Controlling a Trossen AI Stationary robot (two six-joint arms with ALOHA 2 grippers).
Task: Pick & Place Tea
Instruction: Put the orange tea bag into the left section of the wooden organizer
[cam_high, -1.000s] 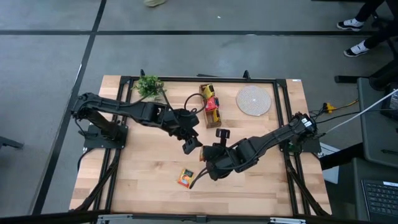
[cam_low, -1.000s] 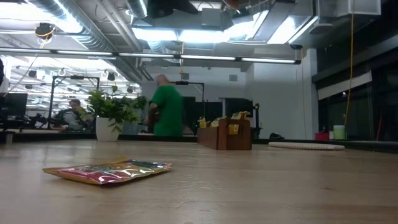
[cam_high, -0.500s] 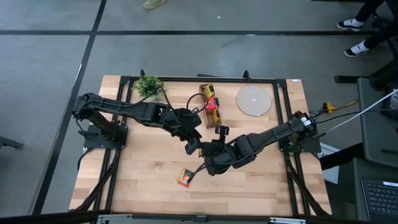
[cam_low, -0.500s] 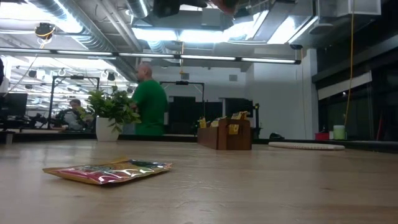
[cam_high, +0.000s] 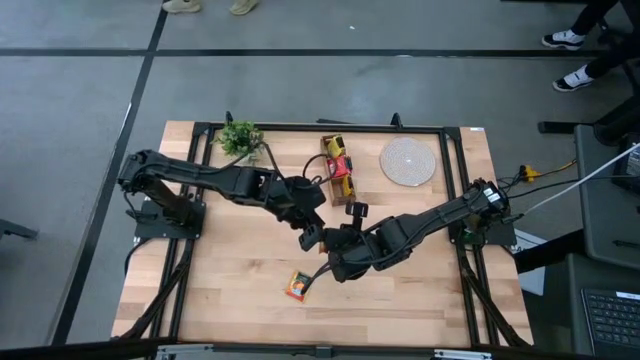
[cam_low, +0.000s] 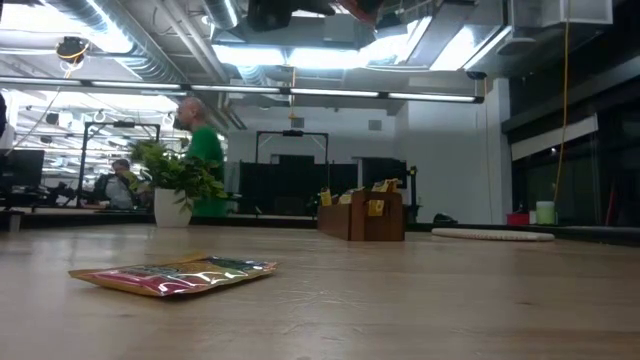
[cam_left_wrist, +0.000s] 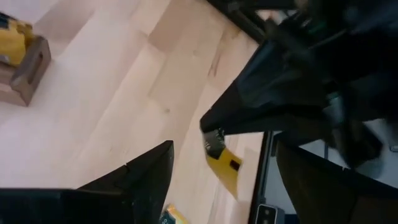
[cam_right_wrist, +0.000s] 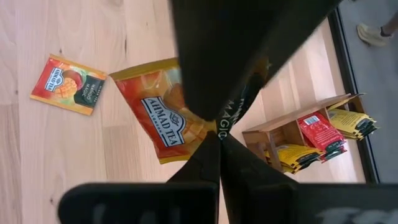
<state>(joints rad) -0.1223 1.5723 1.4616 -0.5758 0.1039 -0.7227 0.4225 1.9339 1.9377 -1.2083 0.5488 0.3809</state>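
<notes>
My right gripper (cam_high: 328, 268) hangs over the middle of the table, shut on a yellow-orange tea sachet (cam_right_wrist: 155, 112) with a dark label. My left gripper (cam_high: 312, 238) is right beside it, open. In the left wrist view its two fingers (cam_left_wrist: 149, 177) stand on either side of the held sachet (cam_left_wrist: 225, 167) without touching it. A second orange sachet (cam_high: 297, 287) lies flat on the table near the front. At the far side stands a wooden box (cam_high: 338, 165) holding more sachets, red and yellow. My right gripper pinches the sachet between its two shut fingertips at one edge (cam_left_wrist: 213, 142). The fingers come slanting down from the table's right. The sachet hangs tilted below the fingertips, clear of the table. In the right wrist view a dark shape covers part of it.
A small potted plant (cam_high: 240, 138) stands at the far left and a round pale mat (cam_high: 408, 161) at the far right. Bare wood lies to the front left and front right. In the low view, a person in green (cam_low: 205, 150) walks in the room behind the table.
My left gripper has tipped slightly, staying open beside the held sachet. My right gripper has kept still and shut. Behind the table, the person in green has walked left to the plant.
</notes>
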